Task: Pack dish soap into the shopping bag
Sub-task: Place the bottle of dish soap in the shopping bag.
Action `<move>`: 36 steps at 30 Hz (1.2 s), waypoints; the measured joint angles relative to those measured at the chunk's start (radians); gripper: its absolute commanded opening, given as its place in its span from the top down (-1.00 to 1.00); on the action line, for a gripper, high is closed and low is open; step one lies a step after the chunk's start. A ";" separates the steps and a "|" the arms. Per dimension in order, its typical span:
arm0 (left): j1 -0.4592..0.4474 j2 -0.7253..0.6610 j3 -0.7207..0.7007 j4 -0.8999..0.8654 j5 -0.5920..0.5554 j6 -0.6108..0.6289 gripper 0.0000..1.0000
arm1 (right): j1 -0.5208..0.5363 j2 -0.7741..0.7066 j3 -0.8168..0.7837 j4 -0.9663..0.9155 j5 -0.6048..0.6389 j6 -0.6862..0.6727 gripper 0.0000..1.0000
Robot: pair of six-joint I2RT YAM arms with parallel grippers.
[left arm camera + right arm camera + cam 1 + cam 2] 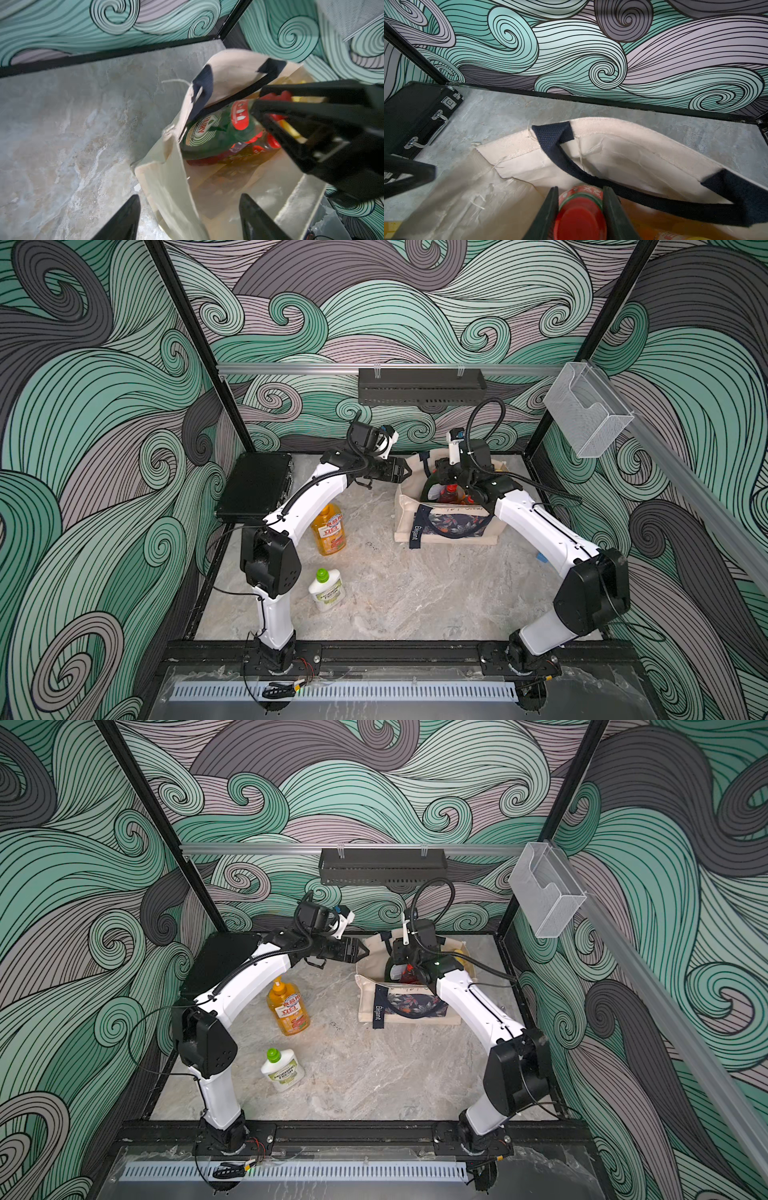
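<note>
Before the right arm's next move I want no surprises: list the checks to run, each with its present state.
1. Right gripper shut on the red-capped bottle: ok.
2. That bottle inside the shopping bag: ok.
3. Left gripper open and empty: ok; bag wall stands between its fingers.
4. Navy handle clear of the right gripper: cannot tell.
5. All soap packed: not ok; orange pump bottle and white green-capped bottle stand on the table.

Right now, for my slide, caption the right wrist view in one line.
Right gripper clamps a red-capped bottle at the mouth of the shopping bag, black case nearby.
</note>
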 measured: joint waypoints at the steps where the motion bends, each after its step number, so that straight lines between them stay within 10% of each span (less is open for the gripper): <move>1: 0.000 0.008 0.000 -0.008 0.000 0.004 -0.44 | 0.005 0.000 0.000 0.000 0.000 0.000 1.00; 16: 0.000 0.027 0.019 -0.029 -0.012 0.020 0.36 | 0.059 0.047 -0.002 0.002 0.011 -0.012 1.00; 36: 0.000 0.003 0.004 -0.018 -0.018 0.022 0.34 | -0.001 0.082 -0.002 0.031 0.047 -0.046 1.00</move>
